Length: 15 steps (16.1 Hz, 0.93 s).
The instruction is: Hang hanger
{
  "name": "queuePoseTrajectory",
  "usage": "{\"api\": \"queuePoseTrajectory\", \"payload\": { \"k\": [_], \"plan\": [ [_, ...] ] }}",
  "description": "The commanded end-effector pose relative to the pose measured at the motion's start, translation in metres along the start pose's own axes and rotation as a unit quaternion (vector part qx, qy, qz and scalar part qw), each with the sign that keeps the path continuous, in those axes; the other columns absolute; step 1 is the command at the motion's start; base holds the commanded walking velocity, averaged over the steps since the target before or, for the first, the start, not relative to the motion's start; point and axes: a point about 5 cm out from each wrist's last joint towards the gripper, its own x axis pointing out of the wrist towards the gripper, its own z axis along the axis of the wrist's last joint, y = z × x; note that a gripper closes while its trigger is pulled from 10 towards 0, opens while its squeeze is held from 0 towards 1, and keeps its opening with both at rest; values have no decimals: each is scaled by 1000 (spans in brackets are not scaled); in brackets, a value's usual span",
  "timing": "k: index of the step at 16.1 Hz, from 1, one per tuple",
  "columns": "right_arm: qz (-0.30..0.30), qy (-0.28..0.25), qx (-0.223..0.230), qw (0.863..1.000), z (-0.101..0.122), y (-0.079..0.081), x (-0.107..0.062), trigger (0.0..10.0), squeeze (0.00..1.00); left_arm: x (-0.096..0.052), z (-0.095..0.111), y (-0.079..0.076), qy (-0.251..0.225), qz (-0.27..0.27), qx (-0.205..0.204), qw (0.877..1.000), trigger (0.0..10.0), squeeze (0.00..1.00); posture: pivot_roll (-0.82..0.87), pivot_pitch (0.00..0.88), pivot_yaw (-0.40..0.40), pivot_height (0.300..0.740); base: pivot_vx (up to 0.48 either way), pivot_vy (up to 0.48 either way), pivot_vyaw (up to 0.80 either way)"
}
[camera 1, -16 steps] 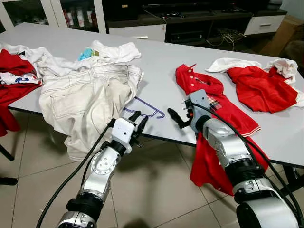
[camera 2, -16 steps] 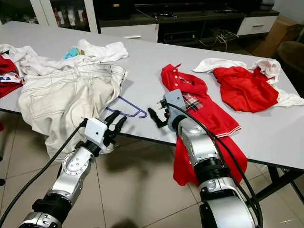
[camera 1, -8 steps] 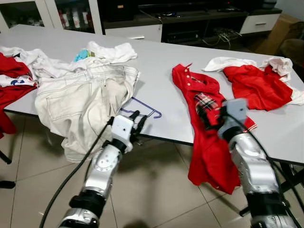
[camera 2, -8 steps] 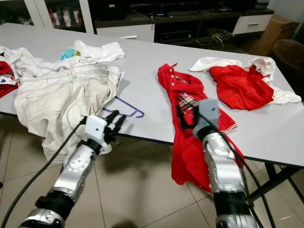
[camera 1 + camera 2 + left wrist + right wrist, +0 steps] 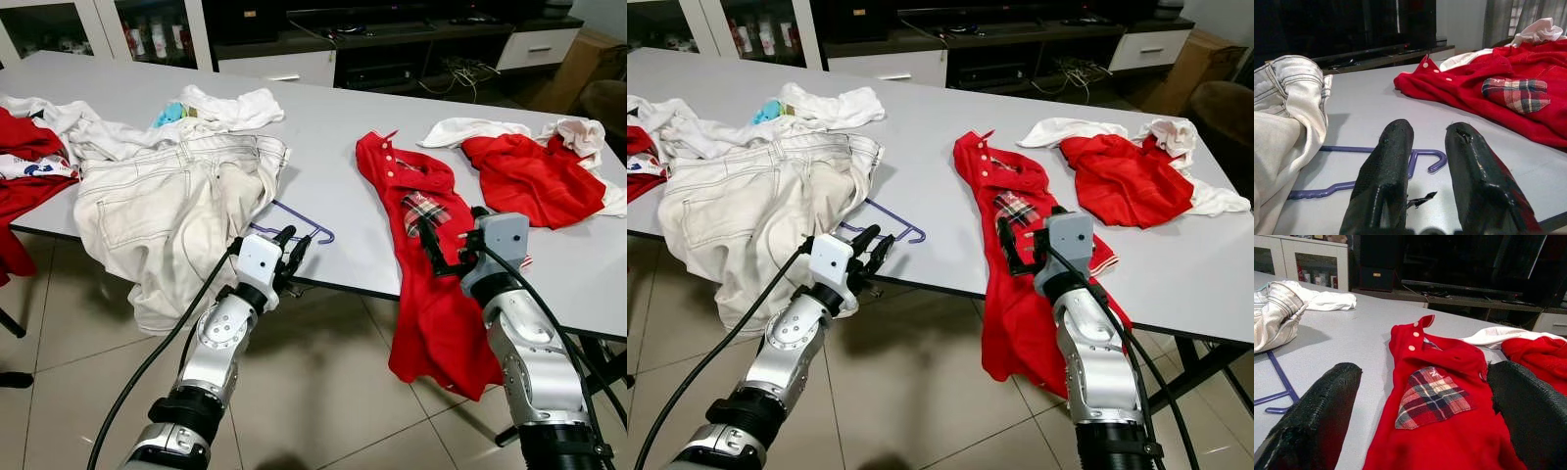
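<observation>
The purple hanger (image 5: 294,228) lay flat on the grey table (image 5: 323,127), partly tucked under the cream jeans (image 5: 167,211), so nothing had been hung or even lifted. The left gripper (image 5: 291,251) hovered at the table edge just short of the hanger, its fingers (image 5: 1388,166) slightly parted and empty. The right gripper (image 5: 1011,245) sat over the red polo shirt (image 5: 421,245) that draped off the edge, fingers spread wide around nothing. Judging by this, grasping, dressing and hanging all remained.

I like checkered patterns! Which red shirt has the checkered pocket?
The long red shirt hanging over the table's front edge, by the right gripper. Its plaid pocket shows; the crumpled red shirt farther back shows none.
</observation>
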Motion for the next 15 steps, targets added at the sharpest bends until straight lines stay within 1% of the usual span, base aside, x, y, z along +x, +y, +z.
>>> {"api": "queuePoseTrajectory", "payload": {
  "k": [1, 5, 10, 15],
  "plan": [
    [3, 6, 1, 1000, -1, 1, -2, 10000, 0, 1, -1, -1, 5, -4, 4, 1000, 10000, 0, -86, 0, -9, 740, 0, 0, 0],
    [1, 8, 3, 1000, -2, 1, 1, 10000, 0, 0, -1, 1, 6, -1, 7, 1000, 10000, 0, -76, 0, -6, 740, 0, 0, 0],
    [3, 7, 6, 1000, -2, 4, 4, 10000, 0, 1, 0, 4, 5, 1, 11, 1000, 10000, 0, -79, 0, 1, 740, 277, 0, 0],
    [3, 8, 4, 1000, -2, 5, 5, 10000, 0, 3, 1, 3, 4, -2, 12, 1000, 10000, 0, -81, 0, 0, 740, 305, 0, 0]
  ]
}}
